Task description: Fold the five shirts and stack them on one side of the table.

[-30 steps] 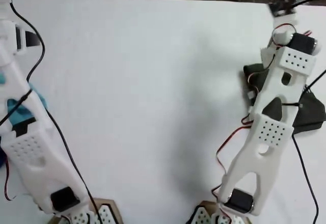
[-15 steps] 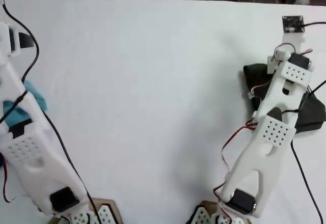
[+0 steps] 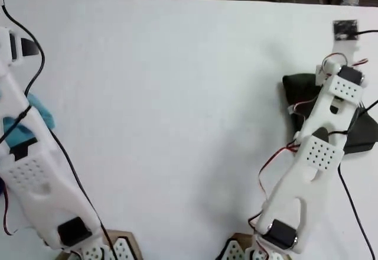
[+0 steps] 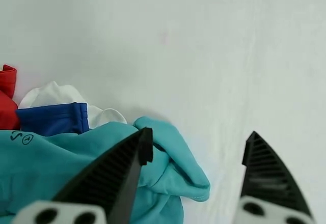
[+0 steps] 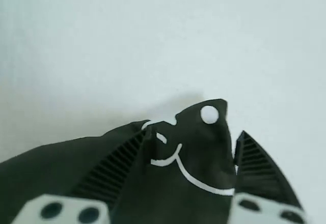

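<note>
A teal shirt (image 4: 76,168) lies crumpled at the table's left edge, and a patch of it (image 3: 36,113) peeks out beside the left arm (image 3: 35,171). Blue (image 4: 51,118), white (image 4: 51,92) and red (image 4: 6,102) shirts are bunched against it. My left gripper (image 4: 198,135) hangs open just above the teal shirt's edge, one finger over the cloth and the other over bare table. A black shirt (image 5: 193,158) with a white print lies at the right, partly under the right arm (image 3: 319,148). My right gripper (image 5: 194,132) is open, its fingers straddling a raised fold of the black shirt.
The white table (image 3: 177,94) spreads wide between the two arms. Thin cables (image 3: 59,148) trail along both arms. The arm bases (image 3: 236,251) stand at the near edge. Dark room clutter lines the far edge.
The right arm's wrist has drawn back toward the near edge and lowered over the black shirt, uncovering more of the cloth's left part. The left arm has barely shifted.
</note>
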Robot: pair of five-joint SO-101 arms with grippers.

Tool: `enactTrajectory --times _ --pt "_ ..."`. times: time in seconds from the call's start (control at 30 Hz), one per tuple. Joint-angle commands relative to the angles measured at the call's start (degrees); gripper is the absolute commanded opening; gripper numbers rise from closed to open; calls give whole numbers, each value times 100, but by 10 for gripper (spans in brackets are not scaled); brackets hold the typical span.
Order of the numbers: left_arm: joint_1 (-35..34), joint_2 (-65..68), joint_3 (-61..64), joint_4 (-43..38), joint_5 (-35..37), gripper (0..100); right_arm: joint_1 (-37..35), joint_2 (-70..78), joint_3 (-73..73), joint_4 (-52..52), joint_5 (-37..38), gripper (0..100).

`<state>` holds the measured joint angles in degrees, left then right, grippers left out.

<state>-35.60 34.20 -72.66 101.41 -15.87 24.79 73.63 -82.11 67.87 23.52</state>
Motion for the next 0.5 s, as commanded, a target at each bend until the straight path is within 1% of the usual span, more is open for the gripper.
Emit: enactTrajectory --times 0.0,0.1,0.27,0.37,0.47 --pt "-211 -88 -224 79 -62 305 -31 -409 -1266 1024 -563 300" --pt "-404 -97 -224 79 -308 304 -338 -910 -1319 1780 -651 299" --pt "-1029 -97 -224 79 -299 302 -936 -1631 -1319 2862 -677 298" --pt "-1538 -97 -224 62 -299 301 -1376 -1947 -1231 3037 -686 298" --pt "-2031 -70 -224 44 -334 301 -1560 -2299 -1064 3055 -686 298"
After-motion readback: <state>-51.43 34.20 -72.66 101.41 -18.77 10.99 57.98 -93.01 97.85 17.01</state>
